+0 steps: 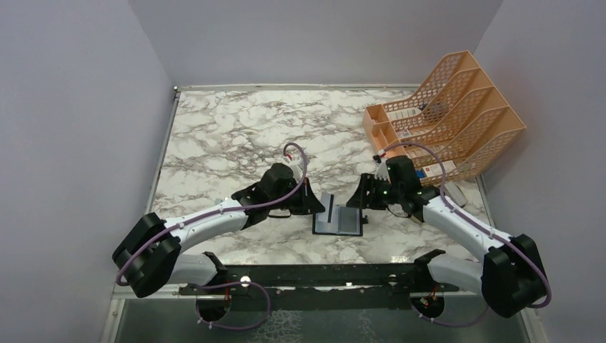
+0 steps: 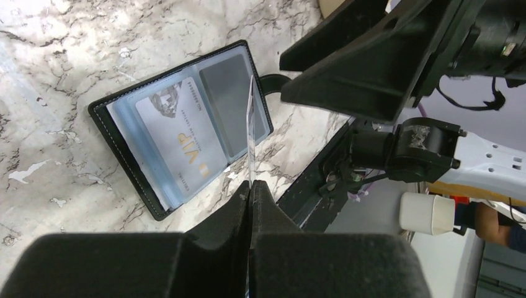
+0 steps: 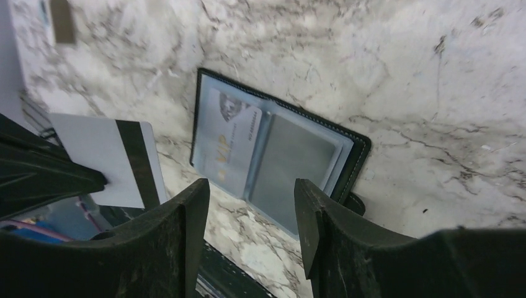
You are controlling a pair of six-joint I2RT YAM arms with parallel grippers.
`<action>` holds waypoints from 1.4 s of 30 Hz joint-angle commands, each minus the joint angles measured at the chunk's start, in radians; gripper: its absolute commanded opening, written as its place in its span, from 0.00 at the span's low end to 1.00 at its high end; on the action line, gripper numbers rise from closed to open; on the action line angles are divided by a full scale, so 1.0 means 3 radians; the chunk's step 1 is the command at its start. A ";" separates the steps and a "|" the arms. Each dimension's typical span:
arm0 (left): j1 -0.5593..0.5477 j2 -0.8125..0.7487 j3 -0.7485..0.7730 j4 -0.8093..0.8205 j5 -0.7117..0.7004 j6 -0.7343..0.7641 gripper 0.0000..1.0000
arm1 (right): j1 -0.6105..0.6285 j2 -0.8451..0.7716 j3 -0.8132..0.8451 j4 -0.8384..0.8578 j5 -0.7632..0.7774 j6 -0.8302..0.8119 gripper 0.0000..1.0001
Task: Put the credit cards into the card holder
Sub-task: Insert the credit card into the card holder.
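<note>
Top external view, from the left: the left gripper (image 1: 316, 206) is pressed shut on a thin whitish plastic card with a black stripe (image 1: 328, 207), held on edge at the small black folding card holder (image 1: 341, 221); whether they touch is unclear. The holder lies open on the marble table (image 1: 214, 143), with a pale VIP-printed card (image 2: 180, 146) in its clear sleeve. The right gripper (image 1: 361, 194) hangs just beside it, fingers spread. An orange mesh file rack (image 1: 457, 107) holds white boxes (image 1: 409, 131), partly hidden by its walls.
</note>
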 commanded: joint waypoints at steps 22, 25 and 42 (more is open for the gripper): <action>0.0245 0.0591 -0.0010 0.0360 0.0732 -0.0130 0.00 | 0.0398 0.0752 0.0082 -0.0069 0.0854 -0.0432 0.33; 0.0239 0.0698 -0.0036 0.0483 0.0818 -0.0195 0.00 | 0.0404 0.0717 0.0056 -0.0078 0.0930 -0.0446 0.27; 0.0163 0.1080 0.0128 0.0573 0.0912 -0.0203 0.00 | 0.0414 0.0725 0.0022 -0.0081 0.0919 -0.0367 0.21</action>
